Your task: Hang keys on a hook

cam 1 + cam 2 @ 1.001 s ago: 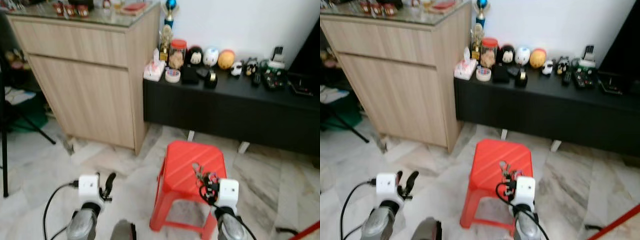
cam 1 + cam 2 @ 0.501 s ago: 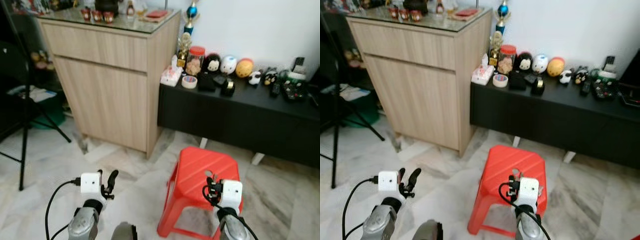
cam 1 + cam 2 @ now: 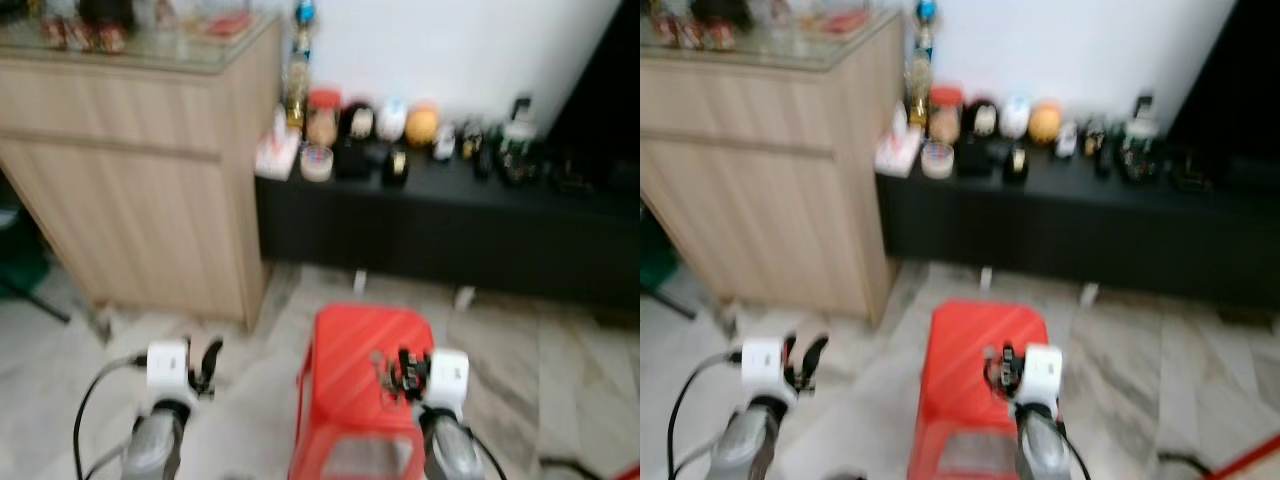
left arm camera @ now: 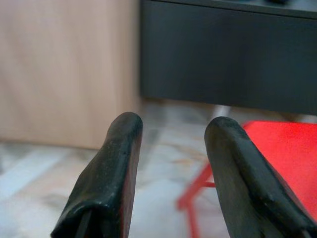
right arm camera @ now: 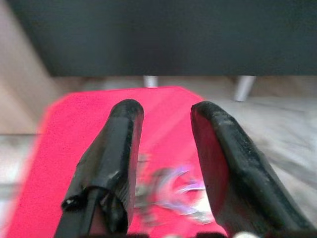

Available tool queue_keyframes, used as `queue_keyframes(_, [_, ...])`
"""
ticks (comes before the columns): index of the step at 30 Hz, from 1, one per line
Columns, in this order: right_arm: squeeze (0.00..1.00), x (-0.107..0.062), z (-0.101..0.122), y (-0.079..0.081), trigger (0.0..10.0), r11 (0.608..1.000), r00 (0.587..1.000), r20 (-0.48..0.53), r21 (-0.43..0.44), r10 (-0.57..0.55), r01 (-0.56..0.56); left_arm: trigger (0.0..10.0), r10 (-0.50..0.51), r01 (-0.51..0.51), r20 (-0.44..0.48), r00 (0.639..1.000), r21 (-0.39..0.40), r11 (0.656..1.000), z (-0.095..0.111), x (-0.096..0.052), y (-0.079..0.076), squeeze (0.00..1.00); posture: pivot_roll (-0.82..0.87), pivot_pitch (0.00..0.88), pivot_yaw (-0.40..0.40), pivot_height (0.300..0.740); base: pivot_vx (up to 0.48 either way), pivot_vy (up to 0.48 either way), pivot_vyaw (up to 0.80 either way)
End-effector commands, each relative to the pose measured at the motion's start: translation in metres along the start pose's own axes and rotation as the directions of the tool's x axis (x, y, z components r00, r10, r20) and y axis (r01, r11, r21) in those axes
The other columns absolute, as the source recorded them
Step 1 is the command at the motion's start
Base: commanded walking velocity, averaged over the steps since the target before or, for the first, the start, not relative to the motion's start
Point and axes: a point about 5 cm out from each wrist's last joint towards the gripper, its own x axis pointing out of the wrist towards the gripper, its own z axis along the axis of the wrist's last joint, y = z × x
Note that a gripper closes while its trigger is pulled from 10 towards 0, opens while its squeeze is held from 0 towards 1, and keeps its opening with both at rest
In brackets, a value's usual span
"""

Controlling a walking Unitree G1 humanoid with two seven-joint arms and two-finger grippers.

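A: Position of the small bunch of silvery metal keys [image 5: 171,191]?

B: In the right wrist view the bunch lies on the top of the red plastic stool [image 3: 350,345], between the two black fingers of the right tool [image 5: 166,148]. Image blurred; contact between fingers and keys cannot be told. Fingers stand apart, released, nothing clamped.

A: Right arm pose?

B: Silver forearm low in the head views, white wrist block over the near right part of the stool top, tool [image 3: 395,368] pointing forward and down at the seat.

A: Left side?

B: Left tool [image 3: 207,362] held low over the pale marble-patterned floor [image 3: 500,340], to the left of the stool and apart from it. Its black fingers [image 4: 111,168] are parted, gripping nothing. A black cable loops from the wrist block.

A: Further out?

B: Left: a light wooden cabinet with a glass top [image 3: 130,190], small items on it, too blurred to identify. Beside it, against the white wall, a long low black worktop [image 3: 450,215] carrying a row of small ornaments, a red-lidded jar [image 3: 324,115] and a roll of tape [image 3: 317,161]. A trophy [image 3: 296,60] stands at its left end, just beside the cabinet.
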Motion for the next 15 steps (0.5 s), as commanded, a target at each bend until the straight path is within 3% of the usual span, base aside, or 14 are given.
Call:
queue_keyframes(1, [0.0, 0.0014, 0.0018, 0.005, 10.0, 1.0, 1.0, 0.007, 0.002, 0.019, -0.019, 10.0, 0.008, -0.007, -0.017, 1.0, 0.015, 1.0, -0.0019, -0.0022, 0.0058, 0.0, 0.08, 0.0, -0.073, 0.65, 0.304, 0.0, 0.0])
queue_keyframes(8, [0.0, 0.0004, -0.0014, 0.0092, 10.0, 0.998, 0.998, -0.014, -0.022, 0.066, -0.067, 10.0, 0.009, -0.009, -0.017, 1.0, 0.012, 1.0, -0.0017, -0.0014, 0.0054, 0.0, 0.07, 0.0, -0.074, 0.65, 0.212, 0.0, 0.0])
queue_keyframes(15, [0.0, -0.0008, -0.0026, 0.0088, 10.0, 0.997, 0.997, -0.017, -0.028, 0.078, -0.078, 10.0, 0.009, -0.009, -0.017, 1.0, 0.005, 1.0, -0.0023, -0.0014, 0.0035, 0.0, 0.07, 0.0, -0.078, 0.65, 0.0, 0.0, 0.8])
